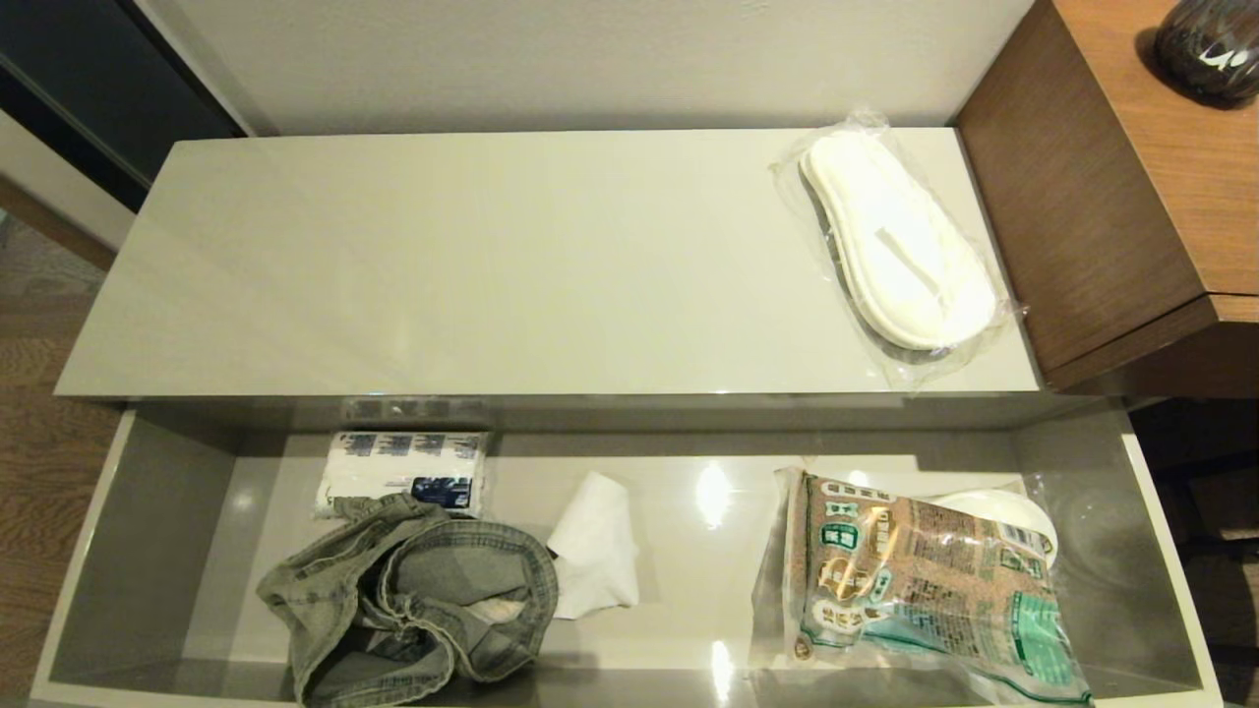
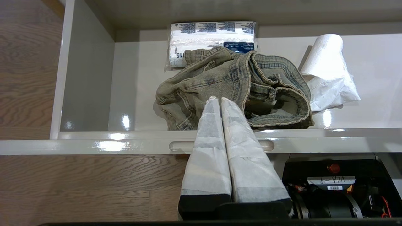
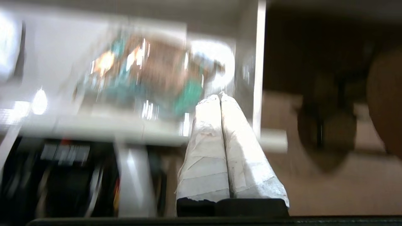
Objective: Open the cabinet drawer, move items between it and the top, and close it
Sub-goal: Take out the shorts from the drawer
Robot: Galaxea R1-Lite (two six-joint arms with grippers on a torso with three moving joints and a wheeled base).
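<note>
The cabinet drawer (image 1: 148, 511) stands pulled out below the glossy cream top (image 1: 472, 265). A plastic-wrapped pair of white slippers (image 1: 900, 246) lies at the top's right end. A crumpled grey-green denim garment (image 1: 413, 600) (image 2: 232, 88) lies in the drawer's left half. My left gripper (image 2: 217, 99) is shut and empty, hanging in front of the drawer front (image 2: 125, 146) near a finger recess (image 2: 179, 146). My right gripper (image 3: 219, 96) is shut and empty by the drawer's right front corner. Neither arm shows in the head view.
In the drawer lie a blue-and-white paper pack (image 1: 403, 470) behind the denim, a white tissue (image 1: 595, 546) beside it, and a brown-and-green food packet (image 1: 925, 590) (image 3: 147, 75) over a white dish (image 1: 1003, 511) at the right. A brown wooden desk (image 1: 1151, 177) abuts the top's right end.
</note>
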